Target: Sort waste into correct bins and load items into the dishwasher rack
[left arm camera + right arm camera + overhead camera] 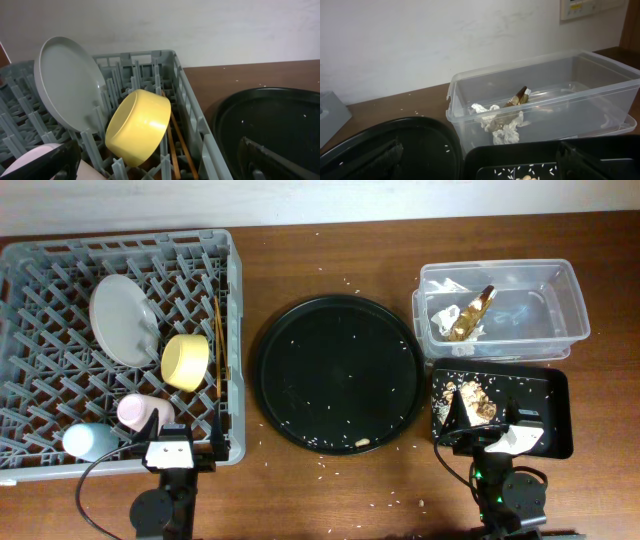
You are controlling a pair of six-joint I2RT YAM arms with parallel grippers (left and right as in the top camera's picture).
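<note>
The grey dishwasher rack [40, 290] holds the pale grey plate [122, 318] on edge, the yellow bowl [185, 361] on its side, the pink cup [140, 412], the light blue cup [90, 441] and the chopsticks [221, 340]. My left gripper [182, 442] is open and empty at the rack's front edge, near the bowl [140, 125]. The clear tub [560, 290] holds the napkin [502, 125] and the gold foil wrapper [478, 305]. The shallow black tray [555, 395] holds food scraps [475, 402]. My right gripper [487, 432] is open and empty over that tray's front.
A large round black tray [338, 375] lies between the rack and the bins, with rice grains scattered on it. Grains also speckle the wooden table around it. A white wall runs along the far edge.
</note>
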